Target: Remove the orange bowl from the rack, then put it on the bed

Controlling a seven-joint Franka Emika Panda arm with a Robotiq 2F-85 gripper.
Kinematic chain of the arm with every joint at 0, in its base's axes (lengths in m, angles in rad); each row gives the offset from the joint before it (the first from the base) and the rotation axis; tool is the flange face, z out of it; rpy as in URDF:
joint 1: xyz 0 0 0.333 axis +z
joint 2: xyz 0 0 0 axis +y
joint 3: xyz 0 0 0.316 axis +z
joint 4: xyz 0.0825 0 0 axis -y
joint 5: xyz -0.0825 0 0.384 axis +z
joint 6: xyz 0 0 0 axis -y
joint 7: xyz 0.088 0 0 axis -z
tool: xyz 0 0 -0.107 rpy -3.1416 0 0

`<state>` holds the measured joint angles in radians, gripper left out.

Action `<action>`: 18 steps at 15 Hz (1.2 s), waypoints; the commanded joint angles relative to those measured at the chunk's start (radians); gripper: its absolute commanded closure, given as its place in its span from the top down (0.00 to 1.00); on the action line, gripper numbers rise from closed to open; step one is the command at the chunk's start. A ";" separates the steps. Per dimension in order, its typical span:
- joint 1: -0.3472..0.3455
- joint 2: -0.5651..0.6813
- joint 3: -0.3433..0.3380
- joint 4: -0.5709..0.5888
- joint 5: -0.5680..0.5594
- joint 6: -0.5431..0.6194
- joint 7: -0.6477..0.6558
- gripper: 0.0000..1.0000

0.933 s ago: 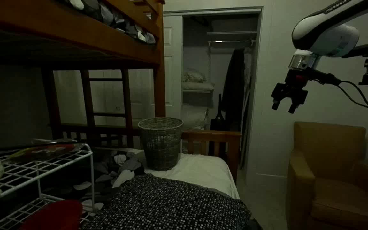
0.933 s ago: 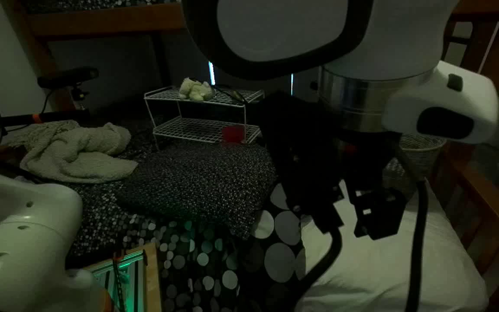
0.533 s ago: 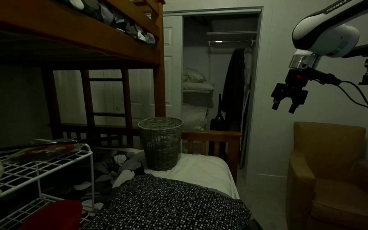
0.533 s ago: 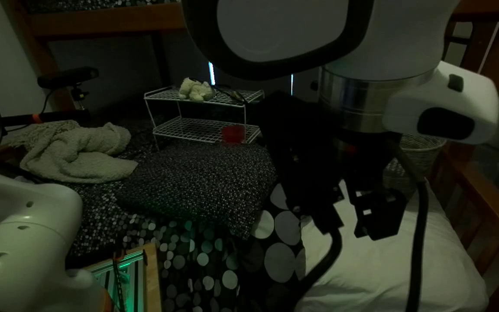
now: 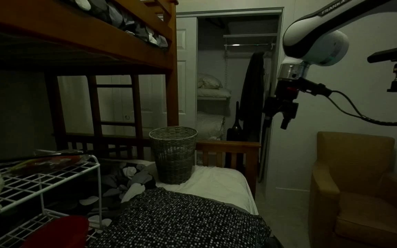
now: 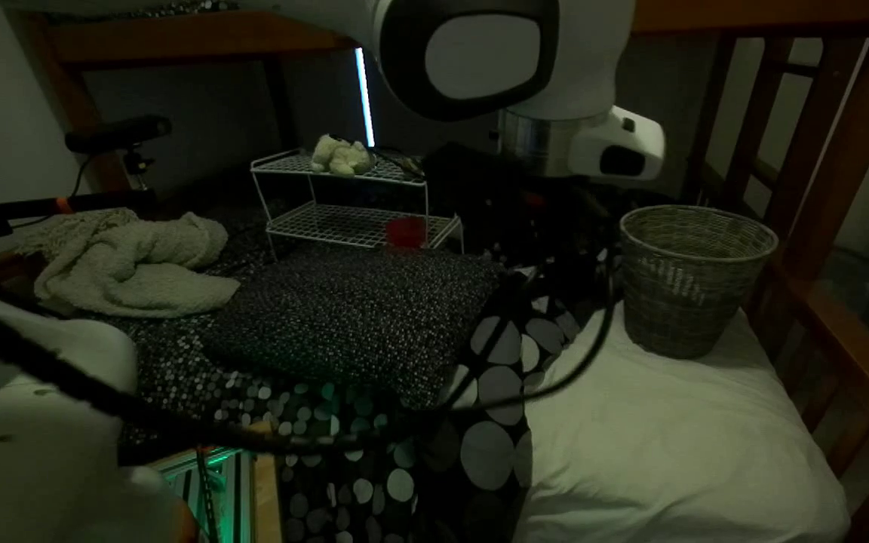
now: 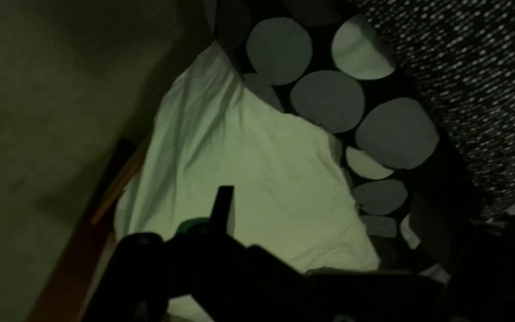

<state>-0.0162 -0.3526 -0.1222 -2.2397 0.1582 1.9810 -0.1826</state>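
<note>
The orange bowl (image 5: pixel 57 234) sits on the lower shelf of the white wire rack (image 5: pixel 47 188). Both also show in an exterior view, the orange bowl (image 6: pixel 406 232) at the right end of the rack (image 6: pixel 374 180). The bed has a dark speckled cover (image 5: pixel 184 220), which also shows in the wrist view (image 7: pixel 472 67). My gripper (image 5: pixel 275 124) is open and empty, high in the air and well away from the rack and bowl. In the wrist view one finger stands out over white bedding; the other is lost in the dark. The bowl is out of the wrist view.
A grey wastebasket (image 5: pixel 173 155) stands on the white bedding (image 6: pixel 676 445). A plush toy (image 6: pixel 340 156) and a packet lie on the rack's top shelf. The upper bunk's wooden rail (image 5: pixel 91 41) overhangs the bed. A tan armchair (image 5: pixel 357 155) and a blanket (image 6: pixel 133 264) are nearby.
The arm and gripper have moved toward the bed, leftward in an exterior view, and the gripper looks turned. The wastebasket is now uncovered in an exterior view. The bowl has not moved.
</note>
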 commanded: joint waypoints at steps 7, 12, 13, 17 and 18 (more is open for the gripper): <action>0.188 0.013 0.269 0.010 0.017 0.017 0.129 1.00; 0.212 0.011 0.285 0.016 0.020 0.016 0.135 1.00; 0.233 0.021 0.302 0.002 0.030 0.056 0.115 1.00; 0.320 0.064 0.380 -0.025 0.109 0.203 0.124 1.00; 0.346 0.078 0.404 -0.026 0.126 0.227 0.124 1.00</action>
<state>0.2672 -0.2993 0.2340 -2.2408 0.2259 2.1309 -0.0596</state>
